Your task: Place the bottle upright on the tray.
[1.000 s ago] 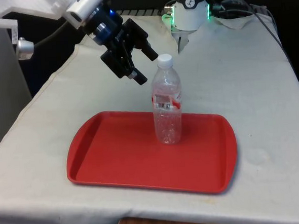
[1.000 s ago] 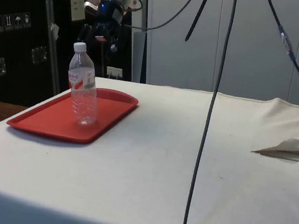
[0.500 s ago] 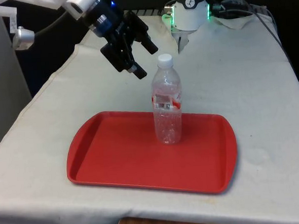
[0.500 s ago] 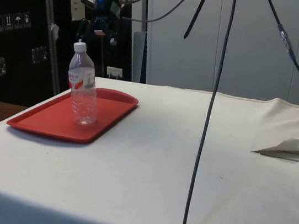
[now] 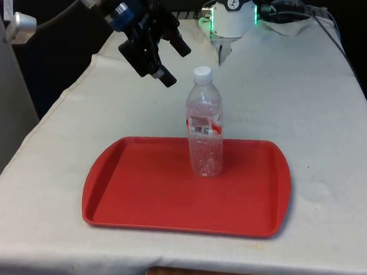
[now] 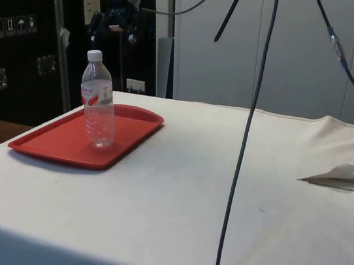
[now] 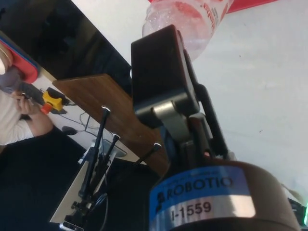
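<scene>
- One clear plastic bottle [image 5: 205, 130] with a white cap and a red-and-white label stands upright on the red tray [image 5: 137, 196], on the half of it toward the front view's right and near its far rim.
- Nothing else lies in the tray; the rest of its red floor is bare around the bottle's base.
- The tray sits on the white cloth [image 5: 306, 105] close to the table's near edge in the front view.
- The black gripper [image 5: 174, 64] hangs in the air above the cloth, beyond the tray and toward the front view's left of the bottle's cap, apart from it and tilted downward.
- Its two fingers stand spread with a gap between them and hold nothing.
- In the side view the gripper [image 6: 112, 30] is above the bottle [image 6: 98, 110], with clear air between them.
- A dark cable [image 6: 245, 142] hangs down across the side view, in front of the cloth and well apart from the tray [image 6: 50, 144].
- In the wrist view a person's sleeve [image 7: 14, 125] shows beside the table's wooden edge [image 7: 113, 113].
</scene>
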`<action>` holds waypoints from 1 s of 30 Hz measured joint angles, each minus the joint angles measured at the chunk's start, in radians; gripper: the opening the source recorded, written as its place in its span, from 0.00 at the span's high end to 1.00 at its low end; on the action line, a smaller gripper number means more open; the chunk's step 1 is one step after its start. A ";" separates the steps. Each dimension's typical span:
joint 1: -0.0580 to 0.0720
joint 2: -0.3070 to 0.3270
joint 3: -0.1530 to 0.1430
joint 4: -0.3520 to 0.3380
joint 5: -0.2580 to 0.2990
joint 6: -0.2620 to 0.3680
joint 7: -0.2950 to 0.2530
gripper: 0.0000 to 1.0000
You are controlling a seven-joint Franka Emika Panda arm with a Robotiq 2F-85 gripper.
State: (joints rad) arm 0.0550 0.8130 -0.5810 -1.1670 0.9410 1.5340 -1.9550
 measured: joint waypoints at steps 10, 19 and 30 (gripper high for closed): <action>0.010 -0.004 -0.009 0.032 -0.030 -0.014 0.004 0.00; 0.022 -0.019 -0.010 0.042 -0.069 -0.020 0.000 0.00; 0.031 -0.028 -0.010 0.056 -0.110 -0.021 -0.022 0.00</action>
State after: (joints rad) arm 0.0860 0.7850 -0.5910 -1.1110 0.8310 1.5130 -1.9770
